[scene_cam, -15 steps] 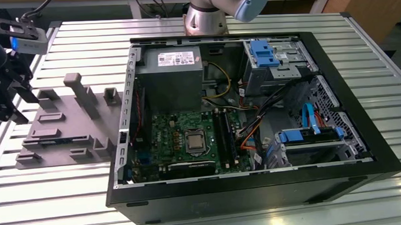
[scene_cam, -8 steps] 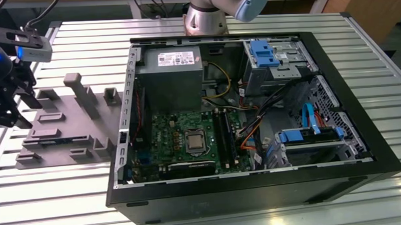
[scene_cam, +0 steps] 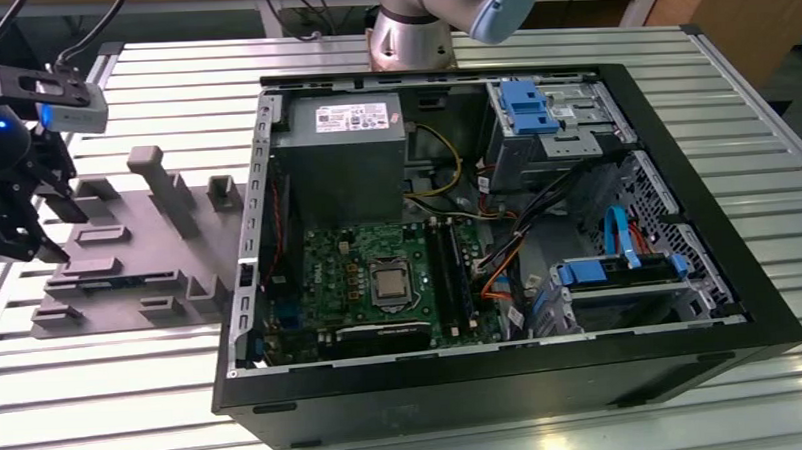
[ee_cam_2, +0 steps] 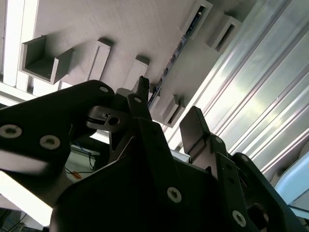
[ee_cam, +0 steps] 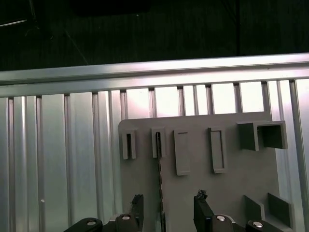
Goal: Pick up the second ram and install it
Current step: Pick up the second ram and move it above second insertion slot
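Gripper (ee_cam: pixel 169 197), open; second ram (ee_cam: pixel 158 159) edge-up at its 5 o'clock in the exterior view, long axis running between the jaws.

Most likely a robotics lab or assembly workshop. An open desktop computer case (scene_cam: pixel 501 392) lies on its side on a counter (scene_cam: pixel 169 83) of ribbed aluminium rails, its motherboard (scene_cam: pixel 362 256) and cables exposed. Behind the case stands a robot arm's base (scene_cam: pixel 413 39). Beside the case, toward the exterior view's left, sits a grey moulded fixture plate (scene_cam: pixel 121 235) with raised slots.
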